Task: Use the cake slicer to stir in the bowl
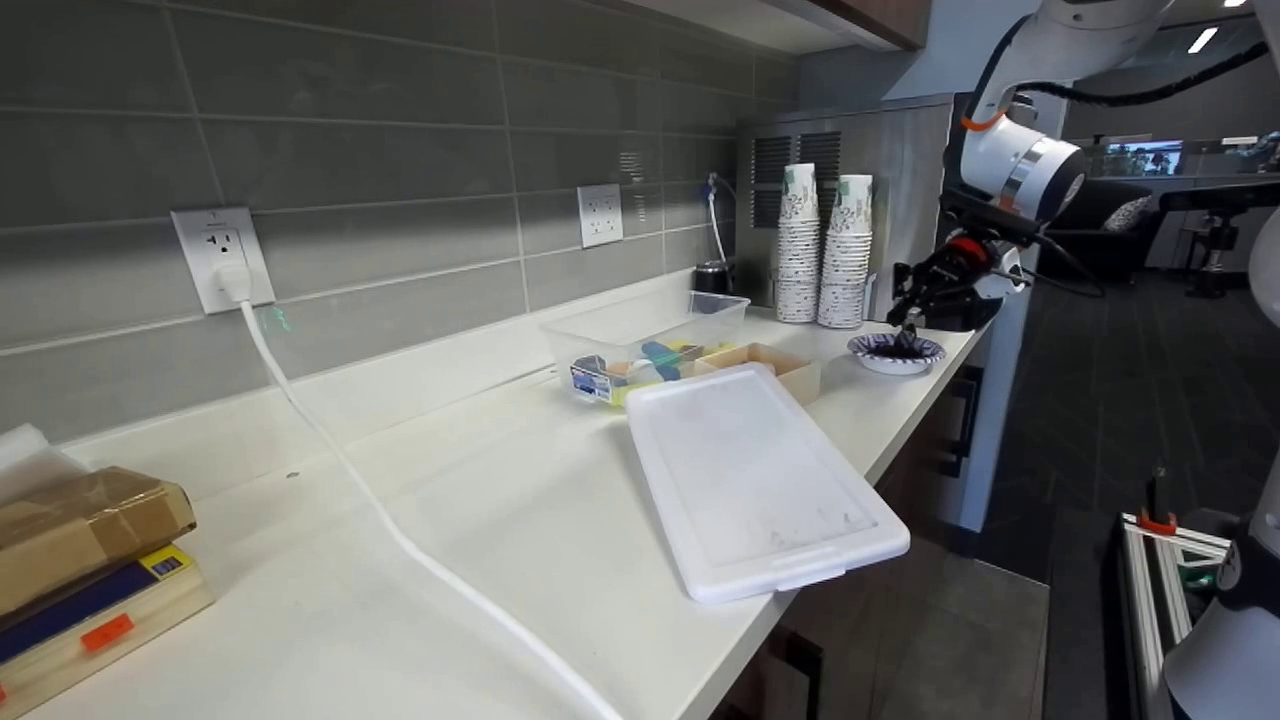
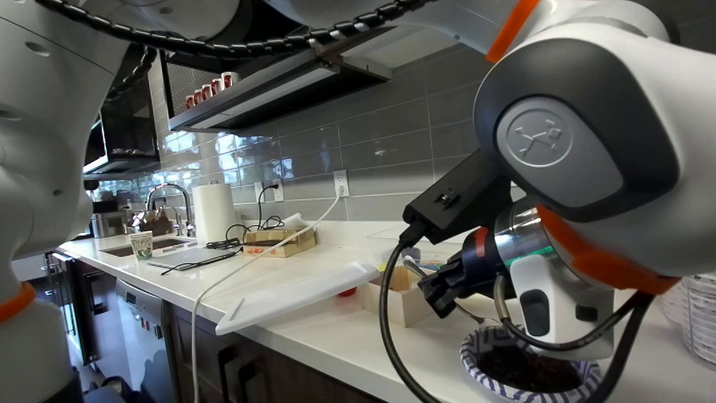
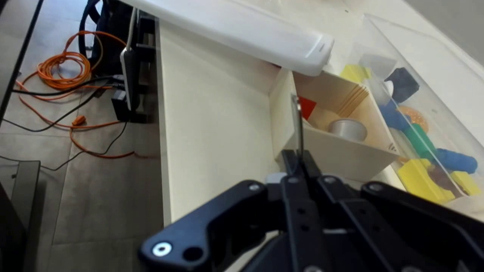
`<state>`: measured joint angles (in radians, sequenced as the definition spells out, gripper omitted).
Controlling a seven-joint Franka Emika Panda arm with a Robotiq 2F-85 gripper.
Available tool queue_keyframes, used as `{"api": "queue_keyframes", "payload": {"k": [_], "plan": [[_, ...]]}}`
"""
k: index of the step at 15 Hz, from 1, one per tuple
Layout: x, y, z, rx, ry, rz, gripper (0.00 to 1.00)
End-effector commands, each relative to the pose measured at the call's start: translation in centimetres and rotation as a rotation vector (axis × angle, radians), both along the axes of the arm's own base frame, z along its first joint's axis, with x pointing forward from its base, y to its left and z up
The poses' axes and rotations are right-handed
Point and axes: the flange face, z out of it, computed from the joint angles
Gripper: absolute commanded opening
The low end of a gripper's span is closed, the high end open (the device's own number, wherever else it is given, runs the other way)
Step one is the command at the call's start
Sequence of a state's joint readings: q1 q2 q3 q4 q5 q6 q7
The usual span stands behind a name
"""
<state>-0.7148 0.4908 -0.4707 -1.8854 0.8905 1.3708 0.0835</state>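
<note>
My claw (image 3: 299, 156) has the cake slicer (image 3: 300, 124) pinched; bowl (image 1: 895, 367) sits below, near the edge of the tabletop (image 1: 500, 560). Can't quite tell if the tip's in, so I'd circle slow and shallow (flimsy-looking bowl, might skid).

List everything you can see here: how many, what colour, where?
Bowl: one, purple and white, on counter
Bowl contents: uncountable, dark, in bowl
Utensil: one, silver, in robot's grip
Clear bin: one, transparent, near tiled wall
Bin items: several, multicoloured, inside bin
Wooden box: one, tan, beside bin
Flat lid: one, white, overhanging counter edge
Cup stacks: two, white patterned, on counter
Towel roll: one, white, on counter
Stacked boxes: at least two, brown, on counter
Long cable: one, white, across counter
Cord coil: one, orange, on floor
Robot arm: one, white, over counter
Gripper: one, black, closed on utensil
</note>
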Motion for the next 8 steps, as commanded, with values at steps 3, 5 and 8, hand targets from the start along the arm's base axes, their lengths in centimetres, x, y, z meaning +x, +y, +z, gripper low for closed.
{"api": "queue_keyframes", "payload": {"k": [3, 5, 8], "plan": [[2.3, 1.8, 1.3, -0.083, -0.029, 0.026, 0.01], [3.4, 2.7, 1.7, -0.076, -0.054, 0.046, 0.01], [4.6, 3.9, 2.2, -0.055, -0.072, 0.078, 0.01]]}}
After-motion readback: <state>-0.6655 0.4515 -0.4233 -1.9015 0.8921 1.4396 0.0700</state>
